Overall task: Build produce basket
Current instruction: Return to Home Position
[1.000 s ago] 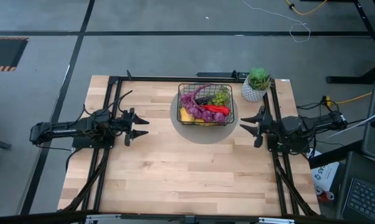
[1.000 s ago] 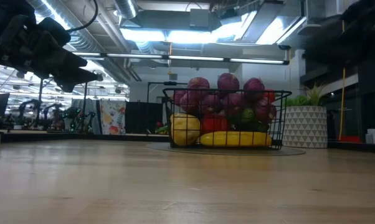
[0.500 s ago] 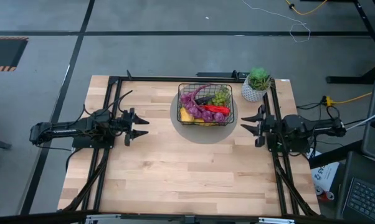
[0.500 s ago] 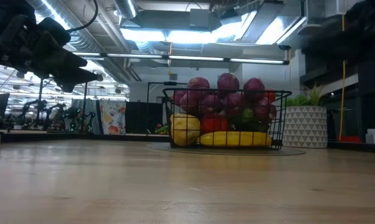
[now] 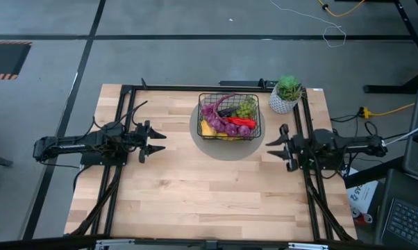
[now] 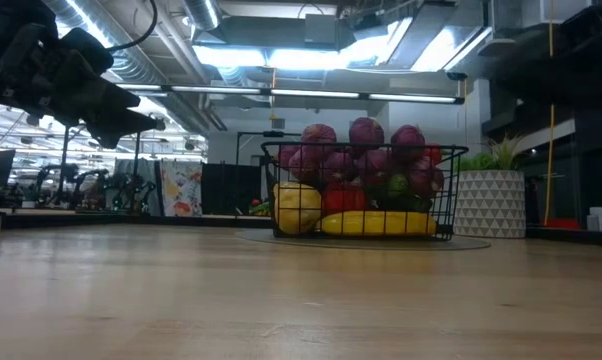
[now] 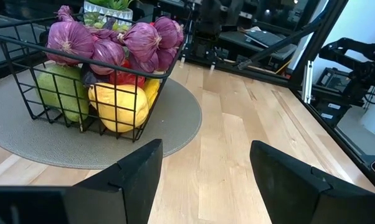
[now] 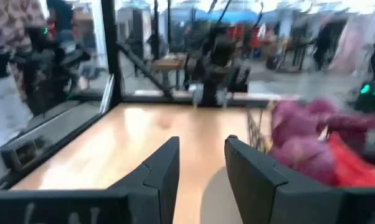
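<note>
Only the right arm has moved in the last second. The right pincer (image 5: pixel 276 146) slid a little away from the basket (image 5: pixel 228 95) toward the near edge of the bench (image 5: pixel 195 194). It now hangs off the basket's right side, fingers spread and holding nothing.

The left pincer (image 5: pixel 158 142) hasn't budged. It's parked off the basket's left side, also spread open and empty.

The basket sits on the grey mat (image 5: pixel 216 151), toward the bench's far side. It's heaped with produce (image 5: pixel 228 123), mostly purple on top with yellow showing through the wire lower down. No produce shows on the bench outside the basket.

So it looks like wrap-up time. Loading seems finished, and the right arm is probably just backing off to mirror the left one's resting pose. Nothing near the basket looks at risk.
</note>
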Controlling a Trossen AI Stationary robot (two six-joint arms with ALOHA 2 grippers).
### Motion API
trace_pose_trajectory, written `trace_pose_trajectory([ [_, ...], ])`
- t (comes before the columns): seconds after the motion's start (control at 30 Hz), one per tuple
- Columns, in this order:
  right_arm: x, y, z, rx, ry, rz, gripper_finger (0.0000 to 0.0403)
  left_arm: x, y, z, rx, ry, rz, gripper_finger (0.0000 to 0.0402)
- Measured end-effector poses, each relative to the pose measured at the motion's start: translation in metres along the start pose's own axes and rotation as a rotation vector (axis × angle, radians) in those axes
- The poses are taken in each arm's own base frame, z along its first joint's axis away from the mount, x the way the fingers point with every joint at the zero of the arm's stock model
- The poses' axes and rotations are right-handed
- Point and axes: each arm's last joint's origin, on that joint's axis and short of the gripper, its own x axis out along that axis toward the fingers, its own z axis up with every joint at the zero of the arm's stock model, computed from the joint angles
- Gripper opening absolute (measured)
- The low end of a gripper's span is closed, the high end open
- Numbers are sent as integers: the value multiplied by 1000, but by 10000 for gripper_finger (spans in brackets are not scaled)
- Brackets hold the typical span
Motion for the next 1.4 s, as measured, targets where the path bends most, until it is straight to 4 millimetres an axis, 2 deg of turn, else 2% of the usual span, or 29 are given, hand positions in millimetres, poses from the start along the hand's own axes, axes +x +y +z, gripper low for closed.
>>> trace_pose_trajectory([
  [0.17, 2, 0, -10, 7, 62, 0, 130, 0, 0, 0, 0, 0, 0, 238],
  [0.33, 2, -2, -9, -31, 54, -59, 130, 0, 0, 0, 0, 0, 0, 238],
  [0.9, 2, -1, -10, -27, 64, -25, 130, 0, 0, 0, 0, 0, 0, 238],
  [1.17, 2, -1, -10, -79, 64, -23, 130, 0, 0, 0, 0, 0, 0, 238],
  [1.4, 2, -1, -10, -47, 64, -24, 130, 0, 0, 0, 0, 0, 0, 238],
])
